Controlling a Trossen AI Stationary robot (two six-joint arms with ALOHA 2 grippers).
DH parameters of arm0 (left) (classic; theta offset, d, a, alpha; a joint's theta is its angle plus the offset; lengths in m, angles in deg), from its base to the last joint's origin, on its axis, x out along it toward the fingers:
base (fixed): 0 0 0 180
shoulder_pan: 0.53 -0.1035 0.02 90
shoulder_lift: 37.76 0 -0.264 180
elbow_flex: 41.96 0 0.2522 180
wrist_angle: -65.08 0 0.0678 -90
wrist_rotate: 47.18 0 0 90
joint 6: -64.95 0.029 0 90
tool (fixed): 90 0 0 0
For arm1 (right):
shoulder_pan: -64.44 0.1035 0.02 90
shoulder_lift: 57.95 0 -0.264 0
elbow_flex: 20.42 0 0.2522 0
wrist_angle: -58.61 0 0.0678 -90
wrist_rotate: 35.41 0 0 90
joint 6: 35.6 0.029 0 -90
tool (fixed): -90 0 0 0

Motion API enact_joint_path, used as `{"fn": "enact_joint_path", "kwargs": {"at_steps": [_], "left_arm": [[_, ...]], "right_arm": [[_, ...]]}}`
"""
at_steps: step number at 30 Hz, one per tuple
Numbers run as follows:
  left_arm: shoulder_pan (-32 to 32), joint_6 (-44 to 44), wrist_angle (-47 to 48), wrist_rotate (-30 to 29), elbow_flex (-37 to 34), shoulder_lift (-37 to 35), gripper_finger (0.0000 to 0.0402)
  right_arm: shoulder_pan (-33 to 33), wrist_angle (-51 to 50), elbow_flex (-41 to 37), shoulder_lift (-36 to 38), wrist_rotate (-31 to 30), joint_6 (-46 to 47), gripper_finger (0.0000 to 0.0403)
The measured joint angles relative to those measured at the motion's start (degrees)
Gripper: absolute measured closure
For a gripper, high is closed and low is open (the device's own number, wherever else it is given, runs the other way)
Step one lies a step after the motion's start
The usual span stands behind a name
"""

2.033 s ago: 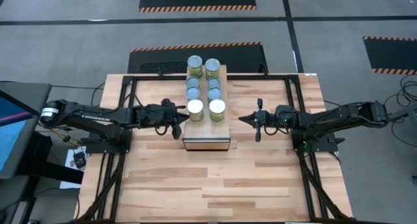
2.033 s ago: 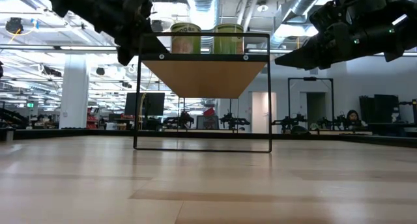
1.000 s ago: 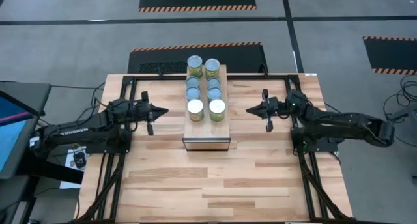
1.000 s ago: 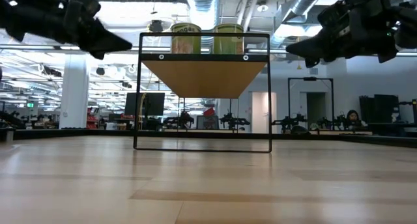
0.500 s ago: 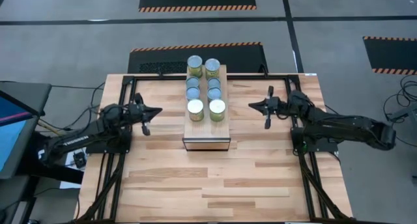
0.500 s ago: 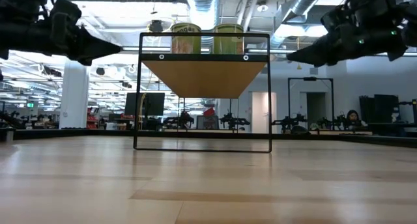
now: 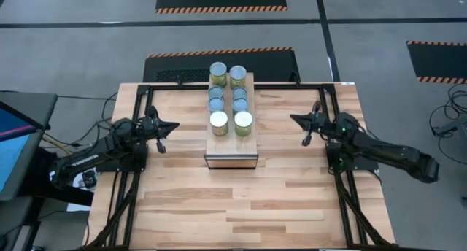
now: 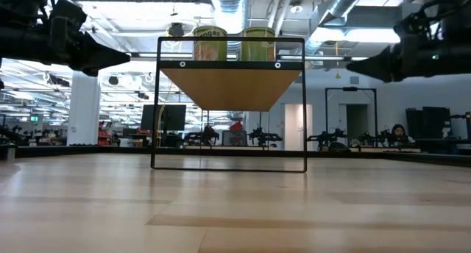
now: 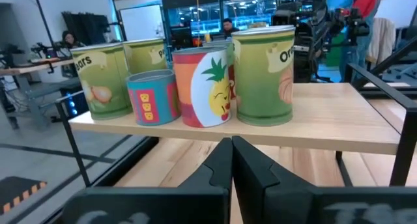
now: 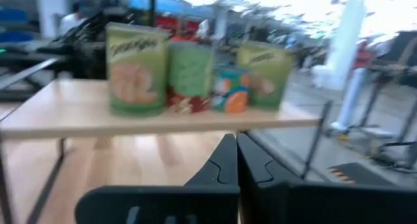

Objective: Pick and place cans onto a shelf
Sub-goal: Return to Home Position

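Note:
Several cans (image 7: 219,121) stand upright in two rows on the top of the light-wood shelf (image 7: 231,142) at the table's middle. They also show in the left wrist view (image 9: 262,75) and the right wrist view (image 10: 135,69). In the low view the shelf (image 8: 229,85) is raised on a thin black frame, with two cans (image 8: 210,43) visible on top. My left gripper (image 7: 175,125) hangs shut and empty to the left of the shelf, pointing at it. My right gripper (image 7: 293,118) hangs shut and empty to the right of the shelf, pointing at it.
Black frame rails (image 7: 139,105) run along the tabletop's left, right and far sides. Bare plank tabletop (image 7: 241,200) lies between the shelf and the near edge. A person (image 9: 226,25) shows far off in the room beyond.
Both grippers have drawn back from the shelf, staying shut. The left has gone a little toward the table's left edge, and the right toward the right edge. The cans and the shelf have stayed still.

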Motion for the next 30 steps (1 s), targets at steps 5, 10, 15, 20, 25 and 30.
{"fn": "enact_joint_path", "kwargs": {"at_steps": [5, 10, 15, 20, 25, 30], "left_arm": [[0.0, -0.5, -0.5, -3.3, -0.1, 0.0, 0.0401], [0.0, -1.2, -4.4, -9.5, -2.5, 0.0, 0.0401], [-0.2, -2.4, -5.5, -11.4, -3.0, 0.6, 0.0402], [-0.2, -1.5, -5.4, -6.2, -3.1, 0.0, 0.0401], [-0.1, -1.5, -5.8, -0.6, -3.1, 0.1, 0.0401], [-0.1, -3.6, -5.7, -0.9, -3.1, 0.2, 0.0402]], "right_arm": [[1.5, -9.5, 0.0, 11.5, -7.0, -0.7, 0.0400], [4.7, -18.7, 0.0, 20.4, -14.1, -0.7, 0.0399], [7.8, -21.6, -0.1, 20.2, -17.1, -0.4, 0.0399], [9.2, -22.0, -0.1, 20.2, -15.4, 1.0, 0.0399], [10.5, -21.9, -0.1, 20.2, -15.4, 2.2, 0.0397], [10.6, -22.5, -0.1, 19.9, -15.3, 4.0, 0.0394]]}}
